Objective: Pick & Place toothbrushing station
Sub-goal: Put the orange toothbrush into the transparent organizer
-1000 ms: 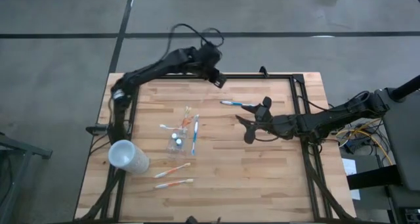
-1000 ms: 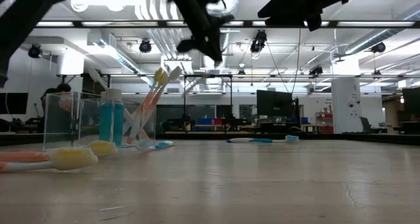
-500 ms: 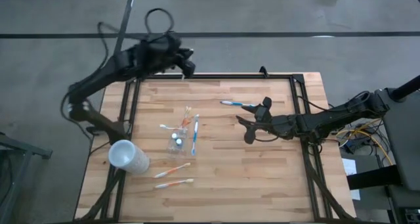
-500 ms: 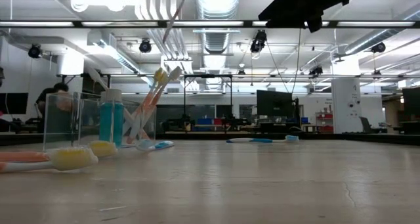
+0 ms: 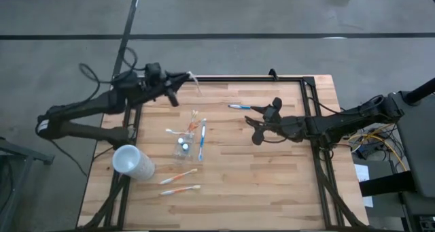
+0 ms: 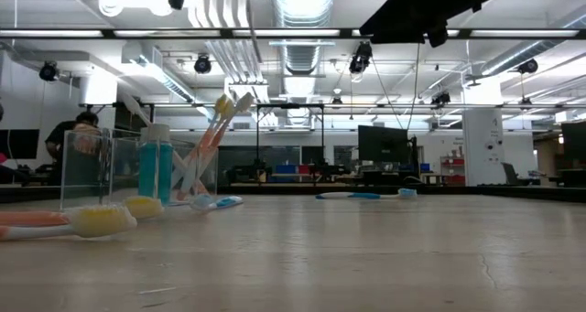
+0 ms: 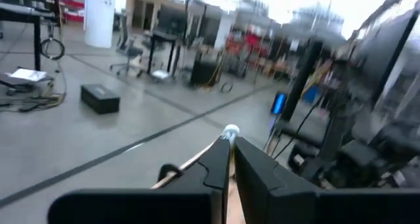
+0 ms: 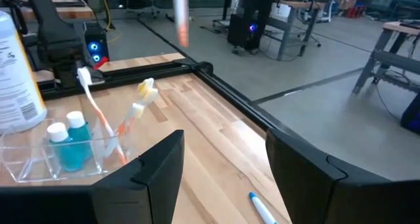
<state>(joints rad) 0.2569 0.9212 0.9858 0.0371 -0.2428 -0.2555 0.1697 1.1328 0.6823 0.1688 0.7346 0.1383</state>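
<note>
The clear tumbler [image 5: 185, 142] stands on the wooden table [image 5: 272, 184], left of its middle, with two small blue bottles upright inside it and a few toothbrushes leaning out of it [image 5: 197, 123]. A white-blue toothbrush [image 5: 201, 145] lies flat just beside the tumbler on its right, and two white-orange toothbrushes [image 5: 179, 182] lie on the boards near it, toward the table's front edge. Another white-blue toothbrush [image 5: 239, 107] lies well apart to the tumbler's right, near the far edge. The whitish canister stands upright to the tumbler's left, at the table's left edge. The left gripper [image 5: 185, 80] hangs in the air beyond the tumbler, over the table's far-left edge, its fingers [image 7: 220, 166] pinched together on one toothbrush [image 5: 194, 84]. The right gripper [image 5: 253, 126] hovers to the tumbler's right, near the lone white-blue toothbrush, its fingers [image 8: 157, 168] spread apart and holding nothing.
</note>
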